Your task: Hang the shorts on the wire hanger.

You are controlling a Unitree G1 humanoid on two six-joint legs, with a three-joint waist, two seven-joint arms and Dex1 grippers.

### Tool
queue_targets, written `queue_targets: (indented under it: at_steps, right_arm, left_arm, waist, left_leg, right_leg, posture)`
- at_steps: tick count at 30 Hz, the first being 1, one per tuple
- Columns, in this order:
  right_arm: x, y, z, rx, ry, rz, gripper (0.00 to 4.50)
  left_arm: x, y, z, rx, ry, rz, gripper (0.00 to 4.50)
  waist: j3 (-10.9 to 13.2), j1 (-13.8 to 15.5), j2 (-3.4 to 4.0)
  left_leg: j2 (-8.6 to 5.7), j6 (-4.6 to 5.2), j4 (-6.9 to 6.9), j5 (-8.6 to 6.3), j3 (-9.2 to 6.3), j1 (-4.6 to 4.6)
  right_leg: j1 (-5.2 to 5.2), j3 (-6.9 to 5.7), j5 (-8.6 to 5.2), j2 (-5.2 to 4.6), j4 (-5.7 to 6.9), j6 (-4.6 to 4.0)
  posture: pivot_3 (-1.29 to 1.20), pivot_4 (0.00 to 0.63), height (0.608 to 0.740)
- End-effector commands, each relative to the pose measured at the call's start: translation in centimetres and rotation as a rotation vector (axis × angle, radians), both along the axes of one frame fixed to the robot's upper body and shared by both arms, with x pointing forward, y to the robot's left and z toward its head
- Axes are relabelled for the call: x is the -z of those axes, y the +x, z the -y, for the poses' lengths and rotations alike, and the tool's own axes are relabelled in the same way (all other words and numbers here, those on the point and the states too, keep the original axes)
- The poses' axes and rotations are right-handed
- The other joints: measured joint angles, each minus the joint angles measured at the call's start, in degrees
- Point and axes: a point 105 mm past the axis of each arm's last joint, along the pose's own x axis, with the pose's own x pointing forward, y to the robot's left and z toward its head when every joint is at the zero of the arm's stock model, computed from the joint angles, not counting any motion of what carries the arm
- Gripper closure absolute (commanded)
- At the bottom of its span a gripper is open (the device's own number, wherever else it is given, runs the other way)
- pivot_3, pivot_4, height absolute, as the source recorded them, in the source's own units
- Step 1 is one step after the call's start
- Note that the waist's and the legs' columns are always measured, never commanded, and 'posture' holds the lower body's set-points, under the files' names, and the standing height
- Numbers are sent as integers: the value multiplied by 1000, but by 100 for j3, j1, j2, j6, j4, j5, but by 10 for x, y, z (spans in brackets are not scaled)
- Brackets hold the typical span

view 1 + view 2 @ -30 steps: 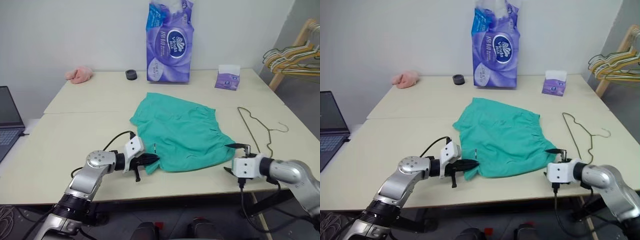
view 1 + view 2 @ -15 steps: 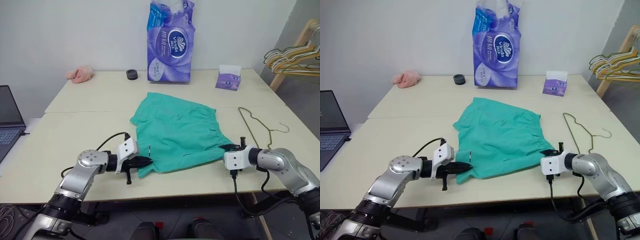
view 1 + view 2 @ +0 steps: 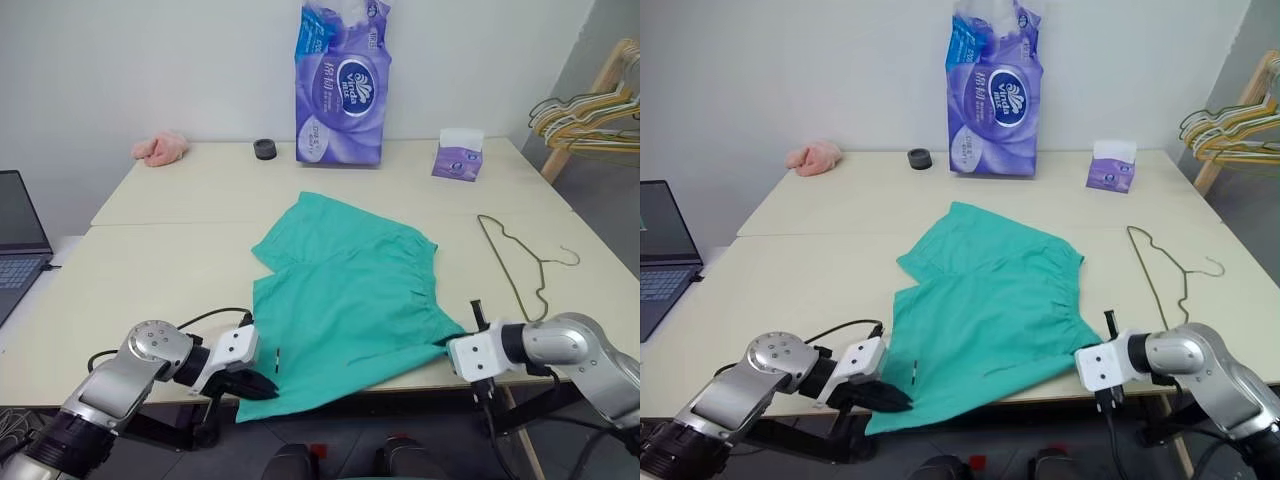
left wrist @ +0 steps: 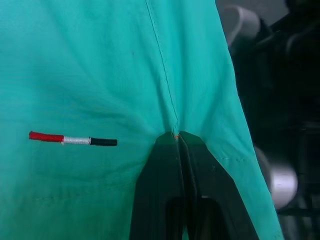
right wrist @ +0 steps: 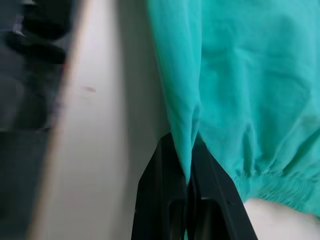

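- The shorts lie spread on the table, with the near hem drawn to the front edge and one corner hanging just over it. My reading is that they sit there so both arms can hold them close to the body.
- The left gripper is clamped on the near left corner of the shorts. In the left wrist view its two fingers meet with the cloth pinched at a seam, beside a small red, white and black stitched mark.
- The right gripper is closed on the near right corner by the gathered waistband. In the right wrist view a fold of green cloth runs down between the pressed fingers.
- Gripping two opposite corners probably keeps the cloth stretched wide, so it can be lifted flat rather than in a bunch.
- The wire hanger lies flat on the table to the right of the shorts, apart from them and untouched, its hook pointing to the right edge. The shorts are not yet on it.
- A purple tissue pack, a small purple box, a pink cloth lump and a dark round thing stand along the far side, well clear of the work.
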Motion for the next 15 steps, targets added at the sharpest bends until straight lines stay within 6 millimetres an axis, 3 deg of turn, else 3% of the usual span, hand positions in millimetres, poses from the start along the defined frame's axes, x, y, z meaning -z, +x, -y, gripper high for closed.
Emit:
queue_targets:
  at_steps: [1,11,12,15]
  right_arm:
    - [-13,-6,6,17,-24,-29,4467]
    - [-5,-17,2,7,-23,-109,4467]
    - [-5,-16,2,5,-23,-103,4281]
    - [-8,-14,3,-11,-40,-95,3486]
  left_arm:
    - [-5,-10,1,45,11,-34,4500]
    - [2,-22,6,53,9,-81,4500]
    - [3,-22,7,38,4,-83,4500]
    - [3,-20,10,0,-13,-87,3807]
  waist:
    - [1,-6,-1]
    - [5,-9,0]
    - [5,-8,0]
    - [7,-8,-1]
  left_leg:
    - [1,0,0,0,0,0]
    - [5,-1,-2,-1,0,2]
    - [5,-1,-1,-1,1,2]
    - [5,-1,-1,-1,0,2]
  right_leg:
    - [0,-1,-1,0,0,2]
    - [-2,-4,-8,3,1,-4]
    - [-2,-4,-8,3,1,-4]
    - [-1,-4,-8,3,1,-4]
  posture:
    - [-98,55,740]
    - [-100,57,740]
    - [-100,57,740]
    - [-96,59,740]
